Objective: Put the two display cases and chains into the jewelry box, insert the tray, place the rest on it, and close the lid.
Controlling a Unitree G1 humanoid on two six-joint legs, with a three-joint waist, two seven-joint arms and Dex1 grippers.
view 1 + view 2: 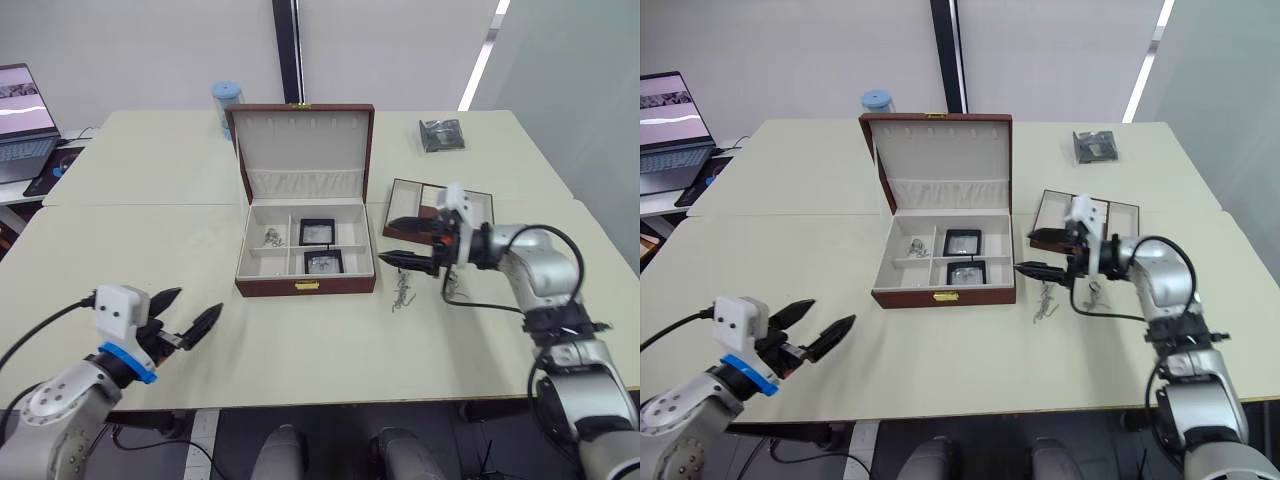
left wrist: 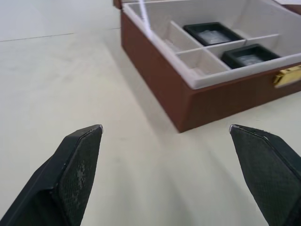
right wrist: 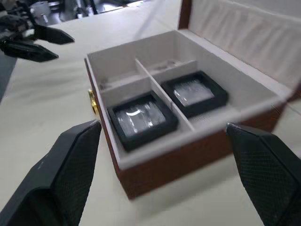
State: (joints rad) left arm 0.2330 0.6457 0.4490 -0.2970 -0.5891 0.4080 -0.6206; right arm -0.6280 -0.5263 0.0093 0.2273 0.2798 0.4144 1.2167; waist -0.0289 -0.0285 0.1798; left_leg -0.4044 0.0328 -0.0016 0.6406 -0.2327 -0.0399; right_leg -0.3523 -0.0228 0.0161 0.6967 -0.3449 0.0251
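The jewelry box (image 1: 305, 285) stood open near the middle of the table (image 1: 150, 240), its lid (image 1: 302, 140) upright at the back with the cream lining facing forward. The two display cases (image 1: 317, 231) (image 1: 324, 262) lay inside the box, one behind the other in the two compartments on the robot's right side. A small tangle of silvery chains (image 1: 272, 237) lay in the rear compartment on the robot's left; the front left compartment looked bare.

The tray (image 1: 432, 205) sat on the table just to the right of the box, partly behind the right arm. A few small silver pieces — the rest (image 1: 402, 294) of the jewelry — lay on the table surface just beside the box's front right corner.

The right gripper (image 1: 410, 243) hovered between the box and the tray, above the loose silver pieces, fingers spread apart and holding nothing. In the right wrist view both display cases (image 3: 142, 119) (image 3: 194, 93) appeared between its fingers.

The left gripper (image 1: 188, 316) hung over the table's front left area, well apart from the box — its jaws were open and empty.

A dark shiny packet (image 1: 441, 134) lay at the far right of the table. A blue-capped container (image 1: 227, 106) stood behind the lid's left corner, and a laptop (image 1: 22, 122) sat at the far left.
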